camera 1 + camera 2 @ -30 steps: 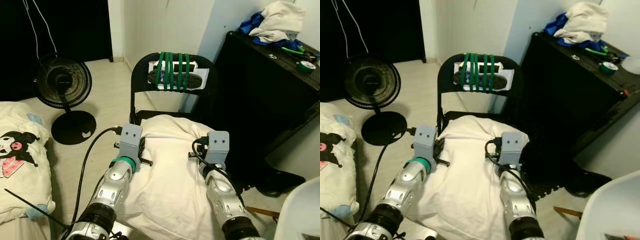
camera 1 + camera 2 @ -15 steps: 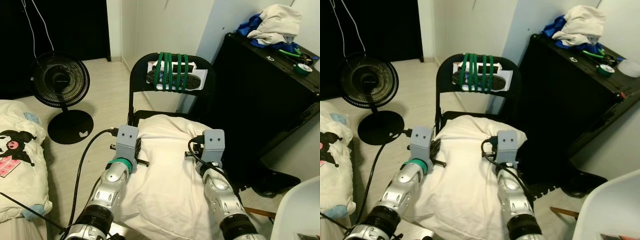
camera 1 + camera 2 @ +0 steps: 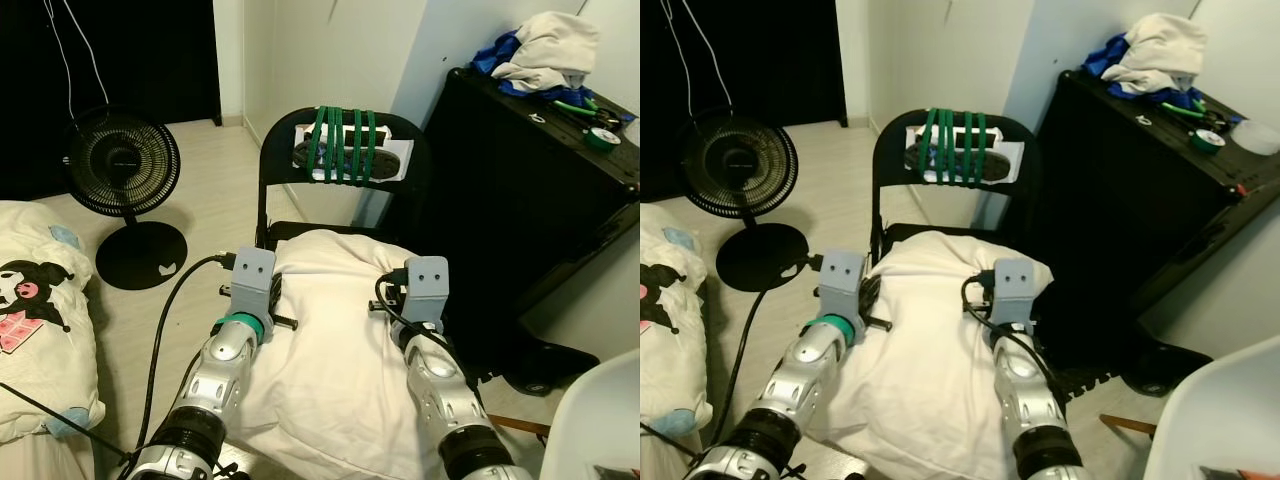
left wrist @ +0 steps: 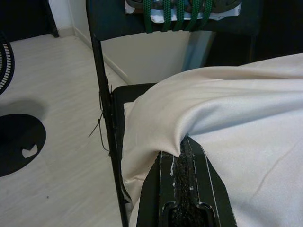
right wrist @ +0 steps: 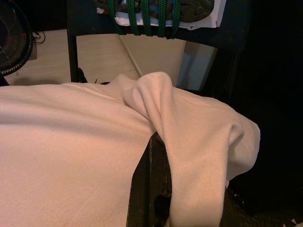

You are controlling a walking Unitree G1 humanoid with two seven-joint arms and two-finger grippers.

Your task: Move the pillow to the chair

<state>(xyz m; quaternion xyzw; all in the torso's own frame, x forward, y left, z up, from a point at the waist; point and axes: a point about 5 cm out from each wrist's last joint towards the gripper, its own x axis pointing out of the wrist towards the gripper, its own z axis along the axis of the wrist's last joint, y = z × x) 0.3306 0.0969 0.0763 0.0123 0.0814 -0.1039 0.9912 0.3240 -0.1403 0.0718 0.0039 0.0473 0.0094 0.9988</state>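
A cream pillow (image 3: 335, 330) hangs between my two arms, its far end resting on the seat of a black folding chair (image 3: 283, 140) straight ahead. Green straps (image 3: 343, 143) bind something to the chair's backrest. My left gripper (image 4: 183, 147) is shut on a fold at the pillow's left edge, right beside the chair's left frame tube (image 4: 105, 118). My right gripper (image 5: 154, 142) is shut on a bunched fold near the pillow's right corner (image 5: 236, 137), just in front of the backrest. The near part of the pillow sags below my forearms.
A black standing fan (image 3: 120, 160) is on the floor to the left. A black cabinet (image 3: 520, 180) with clothes (image 3: 545, 50) on top stands close to the chair's right side. Printed bedding (image 3: 35, 300) lies at the left, and a white rounded object (image 3: 600, 420) sits at the bottom right.
The camera has barely shifted, with the chair as near as before. Both grippers keep hold of the pillow, whose far end stays on the seat.
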